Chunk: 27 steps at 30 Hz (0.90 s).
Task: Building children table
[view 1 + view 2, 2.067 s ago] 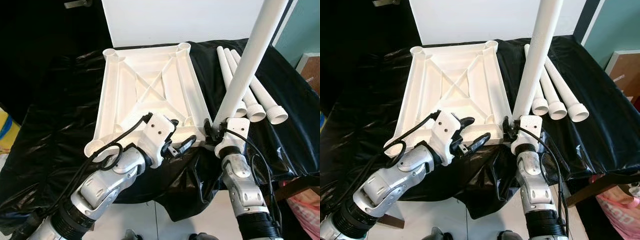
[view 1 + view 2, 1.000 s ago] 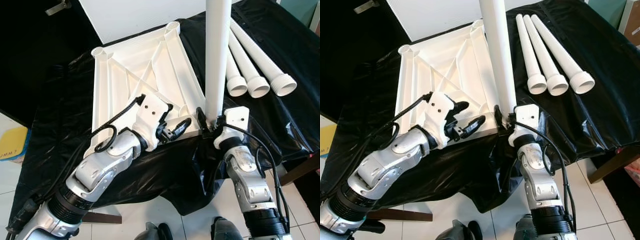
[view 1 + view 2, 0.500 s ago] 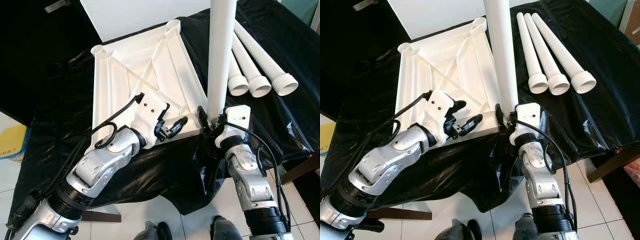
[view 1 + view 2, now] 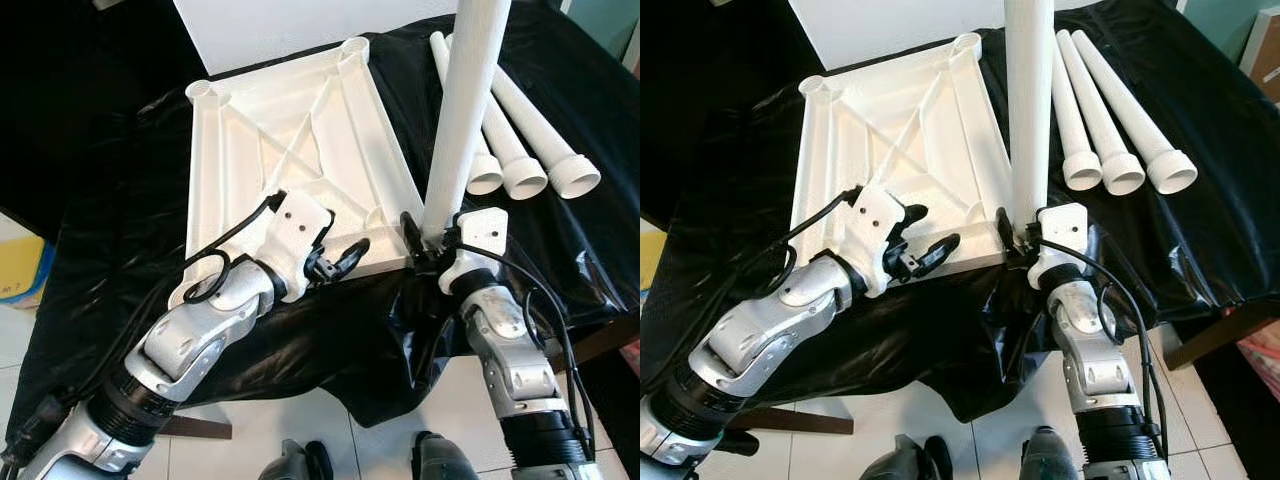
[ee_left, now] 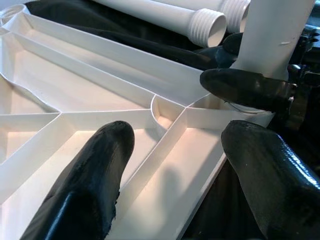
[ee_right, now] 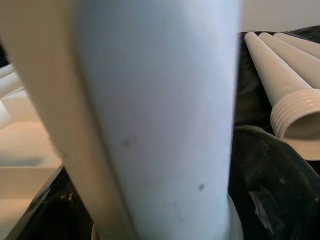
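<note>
A white table top (image 4: 290,150) lies upside down on the black-covered table, ribs up, with round sockets at its corners. My right gripper (image 4: 425,240) is shut on a white table leg (image 4: 465,110), which stands nearly upright at the top's near right corner. The leg (image 6: 160,115) looms close in the right wrist view. My left gripper (image 4: 335,255) is open just above the top's near edge, left of that corner. Its fingers (image 5: 95,185) are spread over the ribs, with the held leg (image 5: 275,30) just beyond. Three loose legs (image 4: 520,140) lie side by side to the right.
A black plastic sheet (image 4: 120,230) covers the table and hangs over its near edge (image 4: 380,340). A white board (image 4: 260,25) stands behind the table top. White tiled floor (image 4: 230,450) lies below, with a yellow thing (image 4: 20,265) at the left.
The head camera has shifted. Two seconds ago the held leg leaned far to the right; now it stands nearly upright at the corner. The left gripper stays open at the near edge.
</note>
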{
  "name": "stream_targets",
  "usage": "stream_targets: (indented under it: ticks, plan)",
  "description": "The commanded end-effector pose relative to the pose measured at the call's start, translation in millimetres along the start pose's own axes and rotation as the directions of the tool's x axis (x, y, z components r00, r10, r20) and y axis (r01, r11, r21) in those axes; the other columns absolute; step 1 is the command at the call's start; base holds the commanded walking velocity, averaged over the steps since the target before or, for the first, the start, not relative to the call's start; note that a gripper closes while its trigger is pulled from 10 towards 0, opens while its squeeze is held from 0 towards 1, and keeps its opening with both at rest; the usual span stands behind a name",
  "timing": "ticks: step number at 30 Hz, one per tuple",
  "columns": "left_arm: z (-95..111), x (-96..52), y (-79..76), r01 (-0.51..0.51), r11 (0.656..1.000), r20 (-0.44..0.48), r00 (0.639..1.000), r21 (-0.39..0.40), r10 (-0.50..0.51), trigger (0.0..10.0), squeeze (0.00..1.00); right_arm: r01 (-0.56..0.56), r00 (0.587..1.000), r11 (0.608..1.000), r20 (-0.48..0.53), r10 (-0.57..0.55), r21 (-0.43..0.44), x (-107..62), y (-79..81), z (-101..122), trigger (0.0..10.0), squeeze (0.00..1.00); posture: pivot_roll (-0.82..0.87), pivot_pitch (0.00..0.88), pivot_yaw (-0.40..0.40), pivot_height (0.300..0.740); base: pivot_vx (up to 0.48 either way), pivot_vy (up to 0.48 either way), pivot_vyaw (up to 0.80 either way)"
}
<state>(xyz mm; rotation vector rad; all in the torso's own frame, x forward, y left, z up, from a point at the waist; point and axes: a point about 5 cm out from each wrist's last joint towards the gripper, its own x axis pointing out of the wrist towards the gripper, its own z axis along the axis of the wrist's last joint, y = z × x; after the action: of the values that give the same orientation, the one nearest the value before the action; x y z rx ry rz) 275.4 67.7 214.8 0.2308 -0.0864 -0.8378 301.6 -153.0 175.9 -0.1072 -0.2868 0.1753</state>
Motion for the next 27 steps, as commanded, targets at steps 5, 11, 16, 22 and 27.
stream_targets:
  ticks: [5,11,16,22,27]
  plan:
    - [-3.3,-4.2,-15.1,0.249,0.968,-0.02,0.968,0.029,-0.249,10.0,0.0,0.009,1.0,1.0,-0.021,-0.009,0.006,-1.7,-10.0,-3.6,10.0,0.0,-0.11,0.178,0.094,0.74,0.0,0.0,0.0]
    - [-2.7,-6.1,-16.9,0.244,0.969,-0.011,0.97,0.03,-0.244,10.0,0.0,-0.012,1.0,1.0,-0.021,0.013,0.002,0.2,-11.5,-3.0,10.0,0.0,-0.1,0.173,0.078,0.74,0.0,0.0,0.0]
    - [-1.3,-7.7,-17.2,0.244,0.97,-0.005,0.97,0.026,-0.244,10.0,0.0,-0.023,0.999,1.0,-0.028,0.023,0.002,0.9,-11.2,-4.3,10.0,0.0,-0.1,0.175,0.074,0.74,0.0,0.0,0.0]
    - [-0.7,-8.4,-18.8,0.256,0.966,-0.004,0.967,0.028,-0.256,10.0,0.0,-0.022,0.999,1.0,-0.036,0.022,0.004,1.8,-13.7,-6.6,10.0,0.0,-0.08,0.166,0.064,0.74,0.0,0.0,0.0]
    - [-0.5,-8.9,-18.9,0.258,0.966,0.0,0.966,0.023,-0.258,10.0,0.0,-0.018,0.999,1.0,-0.039,0.019,0.004,1.5,-14.2,-8.0,10.0,0.0,-0.08,0.153,0.065,0.74,0.0,0.0,0.0]
